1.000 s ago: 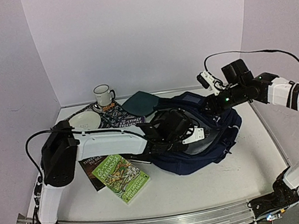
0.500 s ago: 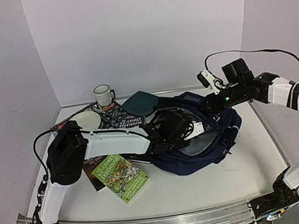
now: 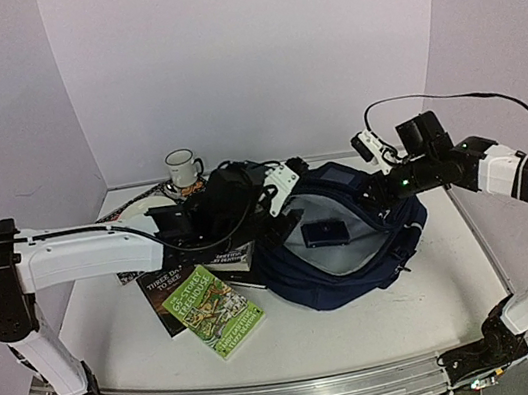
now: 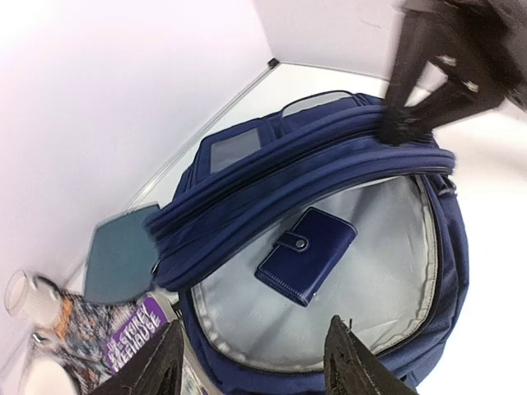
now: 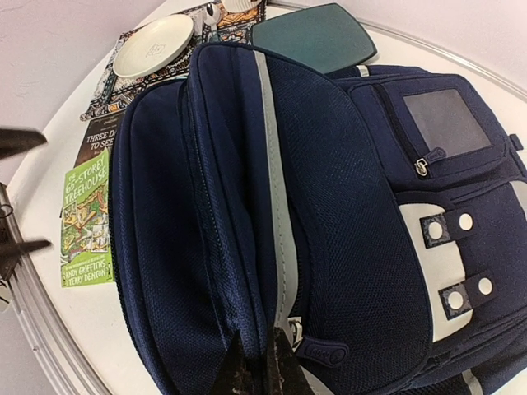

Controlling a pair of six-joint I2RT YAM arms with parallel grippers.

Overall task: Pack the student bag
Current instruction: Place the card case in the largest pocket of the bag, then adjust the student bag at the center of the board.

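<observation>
Top external view: the student bag (image 3: 346,290) lies on the table (image 3: 388,334), a little to the right of the middle, and its main compartment is wide open so that the pale grey lining shows. Inside, on the lining, a small navy wallet (image 3: 326,233) with a snap lies flat.

My right pincer (image 5: 257,364) is clenched on the upper rim of the bag's opening. In the right wrist view the two fingertips are pressed together on the navy fabric beside the thin white stripe. In the left wrist view that pincer appears as a dark blurred shape at the far edge of the mouth, and it holds the rim up.

My left pincer (image 4: 255,325) is released. Its fingers stand well apart, with nothing between them, and they hover above the near side of the opening. The wallet is below them and does not touch them.

To the left of the bag a green book (image 3: 214,312) lies just beside its front corner and overlaps a dark book (image 3: 161,291). At the back of the table a white mug (image 3: 181,168) stands near the wall. In the right wrist view I see also a white dish (image 5: 152,45) on a patterned cover and a dark teal plate (image 5: 313,37) just behind the bag.
</observation>
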